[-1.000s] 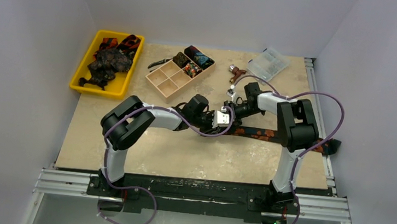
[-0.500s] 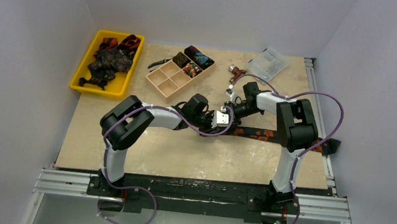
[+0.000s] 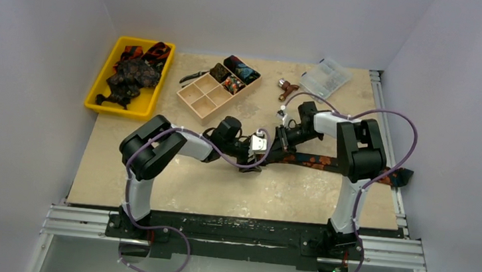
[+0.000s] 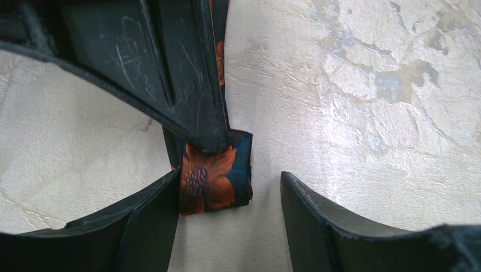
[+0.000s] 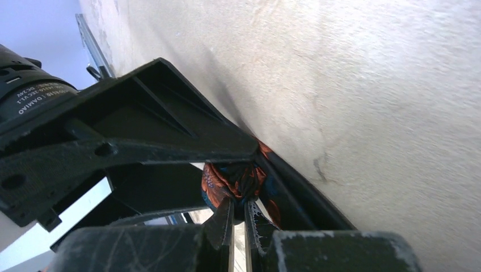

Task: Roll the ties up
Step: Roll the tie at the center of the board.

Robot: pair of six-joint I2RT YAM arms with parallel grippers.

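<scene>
Opens left gripper [image 4: 227,190] wider than a second ago, shifts it left; clamps right gripper [image 5: 239,211] on rolled tie [image 4: 214,180] end.

Our left arm [image 3: 152,147] and right arm [image 3: 357,151] pair blocky black joints with white tube links, purple cables [image 3: 416,143] looping along both; the black fingers [image 4: 144,226] look scratched, a motor housing [image 5: 31,93] at upper left bears white lettering.

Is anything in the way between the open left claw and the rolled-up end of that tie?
No. The tie's rolled end sits inside the open left gripper, against one finger. Only the right gripper, shut on the roll's far edge, crowds in there.
</scene>
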